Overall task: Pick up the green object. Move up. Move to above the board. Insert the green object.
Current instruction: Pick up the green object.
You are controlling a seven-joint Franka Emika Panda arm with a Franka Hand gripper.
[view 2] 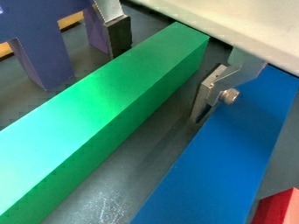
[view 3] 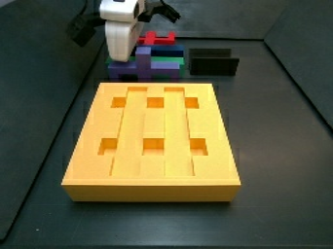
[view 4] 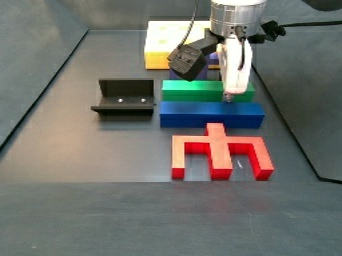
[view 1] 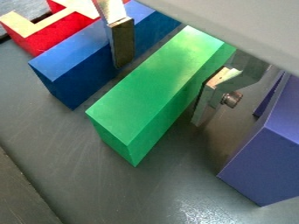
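Gripper [view 2: 158, 66] straddles the green object [view 2: 111, 122], fingers apparently not yet touching, ready to pinch it

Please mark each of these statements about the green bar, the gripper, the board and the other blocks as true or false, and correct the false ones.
1. The gripper has one finger on each long side of the green object. True.
2. The green object lies inside the board. False: it rests on the floor, between the blue block and the purple block.
3. All six holes of the board are empty. True.
4. The fingers are pressed tight on the green object. False: both wrist views show gaps, so the gripper is open.
5. The red block is stacked on the fixture. False: they lie apart.
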